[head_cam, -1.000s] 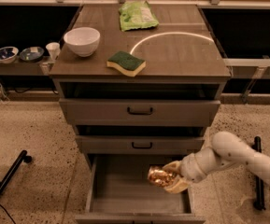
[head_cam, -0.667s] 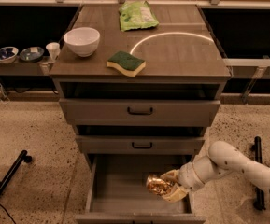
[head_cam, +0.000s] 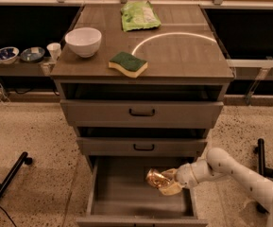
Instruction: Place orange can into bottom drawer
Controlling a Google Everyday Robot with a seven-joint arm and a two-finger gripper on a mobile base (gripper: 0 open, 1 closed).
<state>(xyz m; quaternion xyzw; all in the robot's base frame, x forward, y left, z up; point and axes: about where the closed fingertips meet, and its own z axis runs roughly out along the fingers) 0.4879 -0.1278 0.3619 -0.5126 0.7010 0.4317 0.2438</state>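
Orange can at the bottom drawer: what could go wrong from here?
1. The orange can looks tilted in the gripper, inside the open bottom drawer; released like this, it may tip and roll.
2. The arm reaches in over the drawer's right wall, so a careless retreat might bump it.

The arm (head_cam: pixel 242 178) is smooth off-white tubing with rounded, bulbous joints. Its gripper (head_cam: pixel 166 184), near and right of centre, has pale cream fingers (head_cam: pixel 173 189) beyond a darker wrist seam.
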